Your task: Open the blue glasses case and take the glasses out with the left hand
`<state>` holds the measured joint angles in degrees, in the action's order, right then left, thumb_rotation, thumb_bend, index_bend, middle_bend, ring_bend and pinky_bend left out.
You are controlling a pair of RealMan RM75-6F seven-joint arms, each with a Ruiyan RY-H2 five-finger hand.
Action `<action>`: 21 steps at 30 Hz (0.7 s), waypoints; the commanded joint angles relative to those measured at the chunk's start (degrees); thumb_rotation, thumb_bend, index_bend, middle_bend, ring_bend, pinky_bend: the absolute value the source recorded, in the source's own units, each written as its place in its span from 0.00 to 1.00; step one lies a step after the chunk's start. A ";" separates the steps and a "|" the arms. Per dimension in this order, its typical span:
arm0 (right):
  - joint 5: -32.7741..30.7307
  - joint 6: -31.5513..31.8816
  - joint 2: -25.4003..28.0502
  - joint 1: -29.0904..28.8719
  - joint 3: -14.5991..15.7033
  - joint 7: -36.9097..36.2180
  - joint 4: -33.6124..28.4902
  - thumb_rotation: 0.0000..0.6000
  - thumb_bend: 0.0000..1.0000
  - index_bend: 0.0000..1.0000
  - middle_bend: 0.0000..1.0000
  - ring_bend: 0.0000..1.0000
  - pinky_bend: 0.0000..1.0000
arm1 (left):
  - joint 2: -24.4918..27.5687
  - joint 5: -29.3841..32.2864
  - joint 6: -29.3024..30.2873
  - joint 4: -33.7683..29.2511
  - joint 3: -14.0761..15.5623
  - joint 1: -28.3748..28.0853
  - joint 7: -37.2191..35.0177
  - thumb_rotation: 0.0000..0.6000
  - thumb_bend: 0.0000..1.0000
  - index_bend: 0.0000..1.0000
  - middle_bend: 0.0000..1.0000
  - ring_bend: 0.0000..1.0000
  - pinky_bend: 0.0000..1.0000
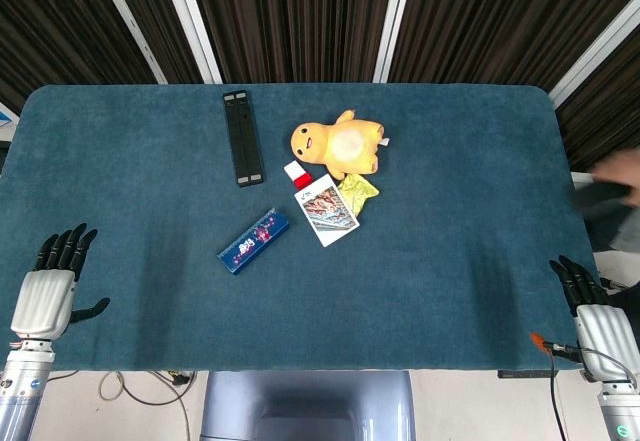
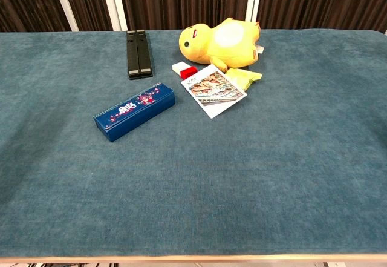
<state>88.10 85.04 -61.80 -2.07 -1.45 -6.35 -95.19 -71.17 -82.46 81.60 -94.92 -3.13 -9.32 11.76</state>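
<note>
A: Hands?

B: Both at the near edge of the bench (image 1: 460, 261), which has a dark teal felt-like cover. Left hand (image 1: 48, 291), black fingers on a silver palm, sits at the near-left corner. Its fingers (image 1: 66, 246) are straight, slightly spread, holding nothing. Right hand (image 1: 595, 311) is at the near-right corner, same build, fingers (image 1: 572, 273) extended and apart, holding nothing. Neither shows in the chest view.

A: Case?

B: The long blue rectangular glasses case with a pink and white printed lid (image 1: 254, 241) lies flat left of centre, lid closed, long axis running diagonally from near-left to far-right. It is well apart from both hands. Nothing is touching it.

A: What else is out there?

B: Just beyond the case, to its right, a white picture card with colourful artwork (image 1: 327, 211) lies flat. A crumpled yellow-green wrapper (image 1: 358, 192) is touching the card's far-right edge. A small red and white block (image 1: 297, 173) sits just off the card's far-left corner. Behind those is a yellow plush duck-like toy with a cream belly (image 1: 338, 145), lying on its back, head to the left. Left of the toy, a flat black rectangular bar in two parallel strips (image 1: 243, 138) runs near-to-far at the back. Dark slatted wall with white posts behind the bench.
</note>
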 commanded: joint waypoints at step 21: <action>-0.32 -0.34 0.18 -0.06 0.00 -0.01 -0.21 1.00 0.12 0.00 0.00 0.00 0.20 | -0.01 0.50 -0.06 -0.32 -0.14 0.04 0.35 1.00 0.10 0.00 0.00 0.00 0.05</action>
<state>87.79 84.70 -61.62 -2.13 -1.45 -6.36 -95.40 -71.18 -81.96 81.54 -95.24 -3.27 -9.27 12.11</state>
